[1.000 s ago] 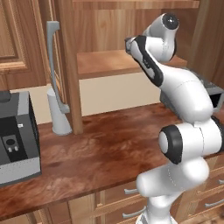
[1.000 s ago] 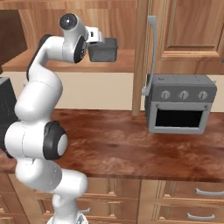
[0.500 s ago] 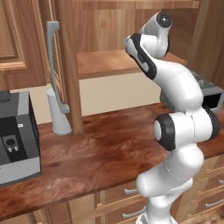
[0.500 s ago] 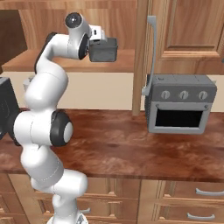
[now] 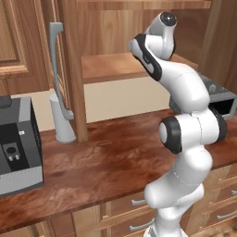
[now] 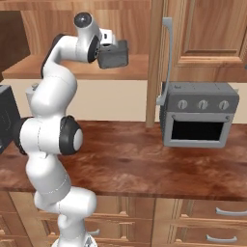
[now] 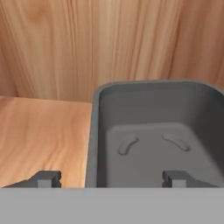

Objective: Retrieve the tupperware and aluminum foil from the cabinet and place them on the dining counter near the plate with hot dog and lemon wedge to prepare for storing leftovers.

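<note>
Tupperware (image 7: 153,144) sits on the cabinet (image 7: 39,135) shelf; spread pincer (image 7: 111,177) straddles its left wall.

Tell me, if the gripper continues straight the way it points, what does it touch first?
Most likely the tupperware: the gripper straddles its left wall, one tip inside. Depth is unclear.

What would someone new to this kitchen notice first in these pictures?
Probably the white arm reaching up into the open cabinet, its gripper straddling one wall of the dark grey tupperware on the plank shelf, one fingertip inside the tub and one outside. Below, on the reddish-brown counter, a grey toaster oven stands at the right of the right base view, and a dark-panelled grey appliance sits at the left edge of the left base view.
</note>
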### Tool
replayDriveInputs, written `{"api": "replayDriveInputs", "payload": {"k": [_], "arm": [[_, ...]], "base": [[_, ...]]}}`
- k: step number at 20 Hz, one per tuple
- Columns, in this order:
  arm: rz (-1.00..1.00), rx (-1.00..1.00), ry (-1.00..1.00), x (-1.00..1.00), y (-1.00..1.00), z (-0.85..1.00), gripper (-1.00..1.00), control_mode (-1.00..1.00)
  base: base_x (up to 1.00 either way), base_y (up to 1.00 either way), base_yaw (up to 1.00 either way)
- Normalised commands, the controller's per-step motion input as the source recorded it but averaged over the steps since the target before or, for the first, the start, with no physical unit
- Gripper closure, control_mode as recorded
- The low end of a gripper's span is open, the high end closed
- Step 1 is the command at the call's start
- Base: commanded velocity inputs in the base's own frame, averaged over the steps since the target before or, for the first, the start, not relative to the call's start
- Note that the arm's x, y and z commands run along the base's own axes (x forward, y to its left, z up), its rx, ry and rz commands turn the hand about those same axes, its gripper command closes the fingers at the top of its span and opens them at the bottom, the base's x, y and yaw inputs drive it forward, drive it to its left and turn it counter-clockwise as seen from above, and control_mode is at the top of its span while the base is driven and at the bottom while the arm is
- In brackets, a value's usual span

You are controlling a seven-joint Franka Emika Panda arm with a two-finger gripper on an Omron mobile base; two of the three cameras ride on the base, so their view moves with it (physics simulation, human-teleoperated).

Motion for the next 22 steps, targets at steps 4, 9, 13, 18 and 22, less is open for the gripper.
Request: {"api": "replayDriveInputs", "payload": {"k": [4, 9, 13, 18, 22], "arm": [[0.0, 0.0, 0.11, 0.06, 0.0, -0.32, 1.0, -1.0], [0.0, 0.0, 0.05, 0.0, 0.0, -0.26, 1.0, -1.0], [0.0, -0.02, -0.05, 0.0, -0.05, -0.28, 1.0, -1.0], [0.0, -0.12, -0.3, -0.36, 0.0, -0.15, 1.0, -1.0], [0.0, -0.14, -0.41, -0.85, 0.0, -0.01, 1.0, -1.0]], "base": [[0.0, 0.0, 0.0], [0.0, 0.0, 0.0], [0.0, 0.0, 0.0], [0.0, 0.0, 0.0], [0.0, 0.0, 0.0]]}}
